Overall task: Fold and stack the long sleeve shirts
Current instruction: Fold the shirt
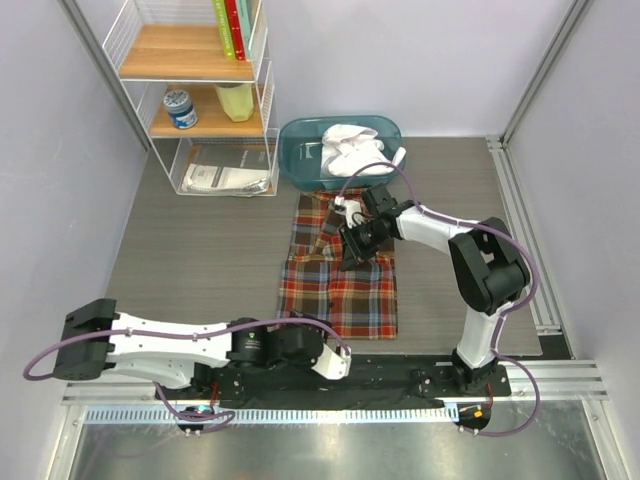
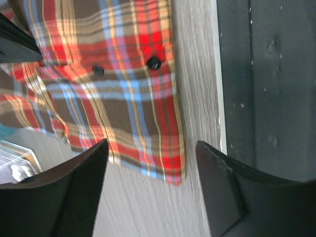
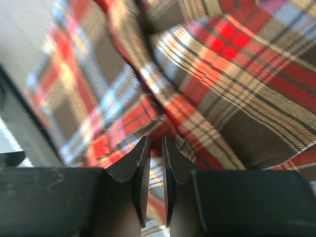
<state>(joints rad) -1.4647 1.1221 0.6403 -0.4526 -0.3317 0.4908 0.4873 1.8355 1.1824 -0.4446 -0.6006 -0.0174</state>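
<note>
The plaid flannel shirt [image 1: 335, 295] lies partly folded on the table in front of the basket. It also shows in the left wrist view [image 2: 123, 74] and the right wrist view [image 3: 237, 74]. My right gripper [image 1: 350, 248] is over the shirt's upper half, its jaws almost together and pinching a raised fold of plaid cloth [image 3: 156, 140]. My left gripper [image 1: 338, 362] is open and empty at the table's near edge, just short of the shirt's near corner [image 2: 152, 145]. A plain white shirt [image 1: 350, 148] lies crumpled in the teal basket [image 1: 295, 165].
A white wire shelf unit [image 1: 200, 90] with books, a tin and papers stands at the back left. A metal rail [image 1: 520, 240] runs along the right side. The black base plate [image 1: 400, 375] lies along the near edge.
</note>
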